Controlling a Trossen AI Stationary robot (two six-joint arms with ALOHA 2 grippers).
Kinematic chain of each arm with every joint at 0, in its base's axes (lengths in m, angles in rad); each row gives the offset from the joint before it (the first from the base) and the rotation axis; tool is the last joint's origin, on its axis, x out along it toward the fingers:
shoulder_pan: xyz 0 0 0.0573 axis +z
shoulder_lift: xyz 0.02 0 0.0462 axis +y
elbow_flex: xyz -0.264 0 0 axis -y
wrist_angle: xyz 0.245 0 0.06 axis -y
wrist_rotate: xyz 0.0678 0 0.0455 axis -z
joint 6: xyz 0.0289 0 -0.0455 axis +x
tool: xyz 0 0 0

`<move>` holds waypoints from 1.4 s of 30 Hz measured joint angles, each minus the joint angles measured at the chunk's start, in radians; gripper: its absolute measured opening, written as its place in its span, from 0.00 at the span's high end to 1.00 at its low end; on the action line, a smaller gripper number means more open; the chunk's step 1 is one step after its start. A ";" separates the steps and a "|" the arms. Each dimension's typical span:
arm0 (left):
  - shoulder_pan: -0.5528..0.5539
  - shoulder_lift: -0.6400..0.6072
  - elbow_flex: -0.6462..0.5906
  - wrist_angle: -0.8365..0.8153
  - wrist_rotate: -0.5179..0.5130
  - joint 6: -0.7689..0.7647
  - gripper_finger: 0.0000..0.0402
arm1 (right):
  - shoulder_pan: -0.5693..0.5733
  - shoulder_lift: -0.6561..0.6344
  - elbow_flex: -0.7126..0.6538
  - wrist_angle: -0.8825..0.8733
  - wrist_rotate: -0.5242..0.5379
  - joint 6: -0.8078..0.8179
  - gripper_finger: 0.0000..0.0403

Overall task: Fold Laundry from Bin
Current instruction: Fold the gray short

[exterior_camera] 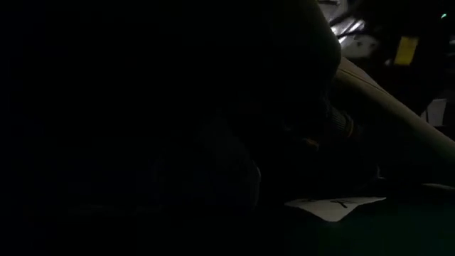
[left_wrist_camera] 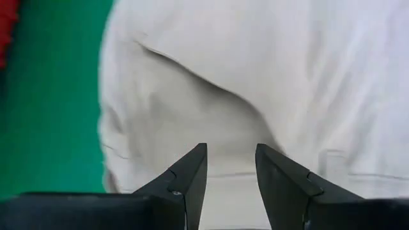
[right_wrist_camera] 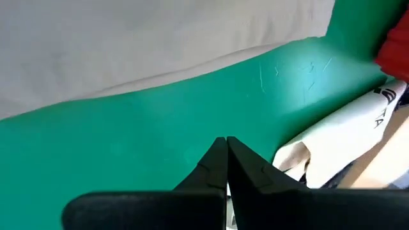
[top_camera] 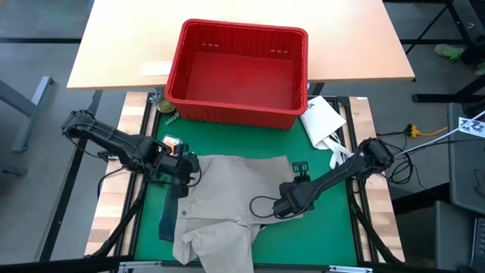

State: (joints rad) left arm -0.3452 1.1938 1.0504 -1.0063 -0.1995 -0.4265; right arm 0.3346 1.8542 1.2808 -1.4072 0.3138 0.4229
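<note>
The left gripper (top_camera: 191,168) sits low over the far-left edge of the tan khaki trousers (top_camera: 231,193), its two fingers (left_wrist_camera: 192,172) parted by a modest gap with nothing between them, cloth lying straight ahead of the tips. Those trousers are spread across the green mat (top_camera: 151,220), reaching from just in front of this gripper across to the other arm. Beside the left gripper, toward the near edge of the table, a strip of dark blue denim jeans (top_camera: 168,218) pokes out from under the khaki.

Over to the right gripper (top_camera: 300,168): the wrist view has its fingertips (right_wrist_camera: 217,167) pressed tight together, gripping nothing, pointing at bare green mat with the trousers' edge beyond them. Just off to its outer side lies the white paper packet (top_camera: 324,120).

Beyond both grippers, at the far end of the mat, stands the red bin (top_camera: 238,102), nothing showing inside it. The low view is too dark to read.
</note>
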 joint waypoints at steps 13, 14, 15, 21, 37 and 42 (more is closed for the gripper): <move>-0.104 0.000 0.000 0.005 0.008 -0.114 0.68 | 0.195 -0.074 0.034 0.187 -0.326 0.125 0.99; -0.110 0.000 0.000 0.005 0.008 -0.116 0.68 | 0.214 -0.074 0.051 0.236 -0.342 0.124 0.99; -0.116 0.000 0.000 0.005 0.007 -0.119 0.68 | 0.233 -0.074 0.069 0.284 -0.351 0.124 0.99; -0.142 0.000 0.000 0.035 -0.015 -0.121 0.68 | 0.325 -0.075 0.146 0.650 -0.253 0.123 0.99; -0.208 0.001 0.000 0.048 -0.025 -0.122 0.68 | 0.346 0.007 0.146 1.134 -0.176 0.210 0.79; -0.241 0.001 0.000 0.051 -0.024 -0.122 0.68 | 0.346 0.090 0.146 1.197 -0.193 0.321 0.59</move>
State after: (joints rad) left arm -0.5859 1.1950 1.0504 -0.9549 -0.2230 -0.5484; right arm 0.6804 1.9444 1.4269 -0.2104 0.1209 0.7440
